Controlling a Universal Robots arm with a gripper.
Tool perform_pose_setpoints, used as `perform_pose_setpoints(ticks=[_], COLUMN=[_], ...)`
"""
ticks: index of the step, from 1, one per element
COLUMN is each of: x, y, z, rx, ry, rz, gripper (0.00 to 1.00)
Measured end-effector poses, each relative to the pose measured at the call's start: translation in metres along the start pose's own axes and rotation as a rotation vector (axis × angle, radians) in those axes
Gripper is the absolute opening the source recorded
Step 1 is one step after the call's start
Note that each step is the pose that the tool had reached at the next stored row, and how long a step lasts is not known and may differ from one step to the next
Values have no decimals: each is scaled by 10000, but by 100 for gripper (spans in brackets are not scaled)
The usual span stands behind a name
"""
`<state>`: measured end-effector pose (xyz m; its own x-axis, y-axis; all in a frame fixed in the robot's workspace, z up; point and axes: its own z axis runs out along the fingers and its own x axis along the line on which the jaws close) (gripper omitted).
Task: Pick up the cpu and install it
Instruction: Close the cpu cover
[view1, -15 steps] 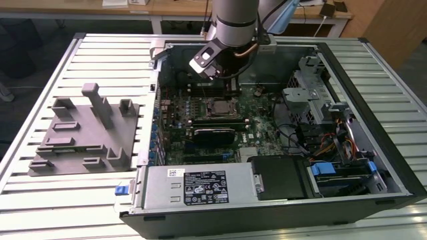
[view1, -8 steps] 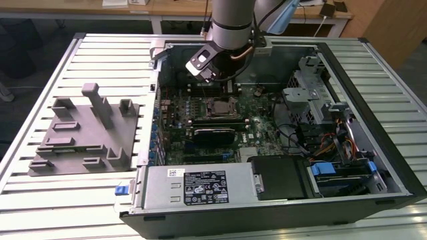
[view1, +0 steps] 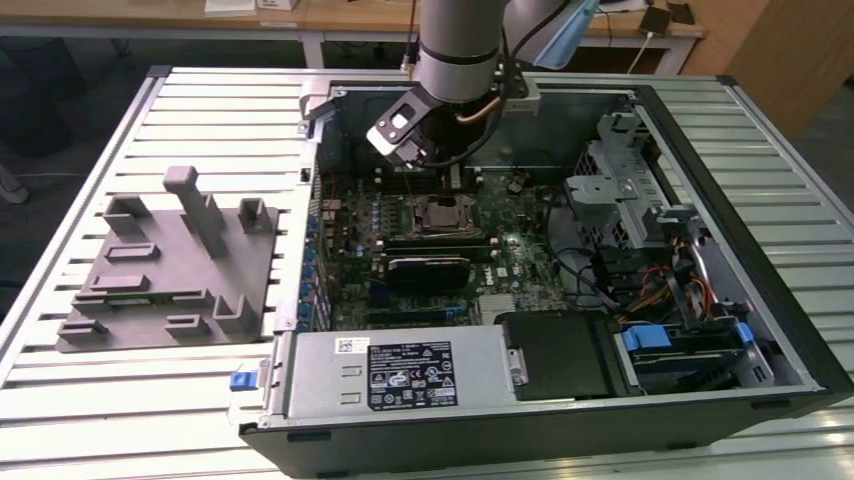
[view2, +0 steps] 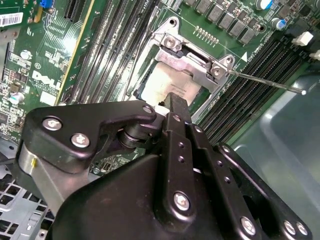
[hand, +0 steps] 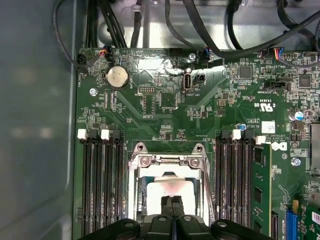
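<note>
The cpu (hand: 170, 191) is a pale silver-grey square lying flat inside the metal socket frame (hand: 167, 161) on the green motherboard; it is also in the second wrist view (view2: 165, 80). In the exterior view the socket (view1: 438, 215) sits mid-board inside the open computer case. My gripper (hand: 173, 206) hangs straight over the cpu with its two black fingers pressed together and nothing visible between them. Its tip (view2: 176, 100) is close above the chip; I cannot tell whether it touches. The socket's thin metal lever (view2: 265, 82) sticks out sideways.
Black memory slots (hand: 100, 185) flank the socket on both sides. A grey tray with raised fixtures (view1: 174, 270) lies at the exterior view's left of the case. A black card (view1: 427, 270), power supply (view1: 400, 375), drive cage (view1: 627, 190) and cables (view1: 641, 290) crowd the case.
</note>
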<state>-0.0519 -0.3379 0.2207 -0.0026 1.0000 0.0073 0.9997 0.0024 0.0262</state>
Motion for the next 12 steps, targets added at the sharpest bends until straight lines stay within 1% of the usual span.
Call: perform_pose_setpoints(ticks=[4,12], x=[0,0], y=[0,-1], z=[0,6], rx=[0,11], ry=[0,37], rz=[-38,-1448], gripper=[11,11])
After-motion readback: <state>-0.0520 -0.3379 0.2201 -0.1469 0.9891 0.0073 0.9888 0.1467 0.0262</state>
